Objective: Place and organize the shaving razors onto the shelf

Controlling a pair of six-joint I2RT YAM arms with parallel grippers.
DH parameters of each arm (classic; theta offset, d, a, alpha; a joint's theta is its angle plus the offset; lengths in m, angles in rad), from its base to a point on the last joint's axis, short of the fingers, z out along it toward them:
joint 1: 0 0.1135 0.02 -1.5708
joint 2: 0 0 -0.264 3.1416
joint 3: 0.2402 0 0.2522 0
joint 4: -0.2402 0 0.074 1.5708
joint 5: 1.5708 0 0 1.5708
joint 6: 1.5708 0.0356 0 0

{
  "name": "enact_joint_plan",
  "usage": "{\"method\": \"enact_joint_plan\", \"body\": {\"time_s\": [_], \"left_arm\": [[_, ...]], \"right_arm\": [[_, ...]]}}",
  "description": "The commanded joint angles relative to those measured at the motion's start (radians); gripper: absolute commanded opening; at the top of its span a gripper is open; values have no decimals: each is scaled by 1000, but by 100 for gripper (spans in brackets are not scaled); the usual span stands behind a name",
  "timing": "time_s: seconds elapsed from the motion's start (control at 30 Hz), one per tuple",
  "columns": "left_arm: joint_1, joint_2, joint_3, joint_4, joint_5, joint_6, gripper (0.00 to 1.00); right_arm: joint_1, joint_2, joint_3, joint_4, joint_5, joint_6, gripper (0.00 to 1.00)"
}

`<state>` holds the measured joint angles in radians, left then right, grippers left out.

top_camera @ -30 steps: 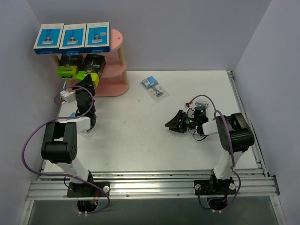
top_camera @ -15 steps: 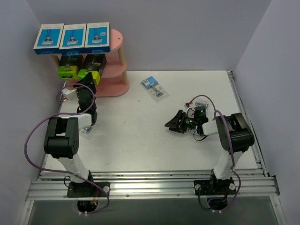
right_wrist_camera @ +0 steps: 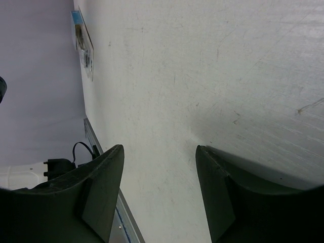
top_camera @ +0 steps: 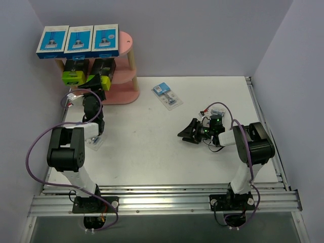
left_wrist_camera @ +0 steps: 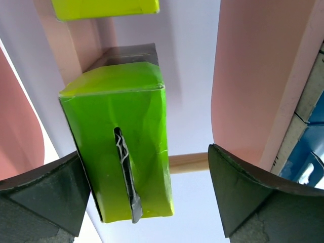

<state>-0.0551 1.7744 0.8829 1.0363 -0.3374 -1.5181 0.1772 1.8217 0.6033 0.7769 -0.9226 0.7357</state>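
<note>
Snag risk at shelf (left_wrist_camera: 253, 76)
Left gripper (left_wrist_camera: 143, 162) wide open around lime-ended box (left_wrist_camera: 101, 126); crooked pull-back could drag it off.

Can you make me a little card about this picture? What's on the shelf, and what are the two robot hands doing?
shelf: pink, three tiers, far left of the table
top tier: three blue-and-white boxes in a row
middle tier: two black boxes with lime-green ends
left gripper: open, jaws either side of the right-hand black box
right gripper: open, empty, above bare table
off the shelf: blister pack on the table
</note>
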Motion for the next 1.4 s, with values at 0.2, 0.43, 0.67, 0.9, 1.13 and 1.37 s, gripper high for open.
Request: {"method": "enact_joint_plan", "body": {"time_s": [0.2, 0.43, 0.67, 0.9, 1.13, 1.37], "left_arm": [[31, -92, -15, 27, 121, 12, 97], [49, -112, -28, -33, 182, 21, 93], [49, -118, -47, -30, 232, 9, 78], [83, -139, -64, -50, 264, 6, 78], [92, -135, -108, 26, 271, -22, 56], [97, -56, -88, 142, 298, -88, 8]], "right_arm": [[4, 27, -53, -191, 165, -73, 57], [2, 27, -54, -189, 166, -73, 57], [2, 27, -51, -189, 169, -76, 57], [2, 25, -59, -185, 169, -76, 56], [2, 33, -57, -182, 171, -76, 56], [2, 34, -56, -188, 174, -76, 56]]}}
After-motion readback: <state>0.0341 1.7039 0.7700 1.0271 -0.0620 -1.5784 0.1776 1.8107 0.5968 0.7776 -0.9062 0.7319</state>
